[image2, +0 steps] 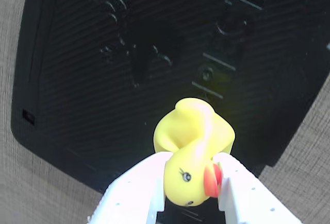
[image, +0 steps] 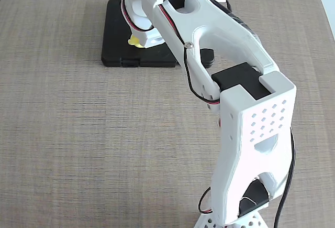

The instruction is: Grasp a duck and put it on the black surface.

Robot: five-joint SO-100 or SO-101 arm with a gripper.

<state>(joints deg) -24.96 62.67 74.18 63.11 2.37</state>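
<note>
Over the black plate (image2: 77,80), claw (image2: 191,188) clamped on duck (image2: 193,147), mostly arm-hidden in fixed view.

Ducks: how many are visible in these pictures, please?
1. The duck is clamped between the gripper fingers over the black surface. In the fixed view only a yellow bit shows beside the arm; the arm could hide others.
</note>
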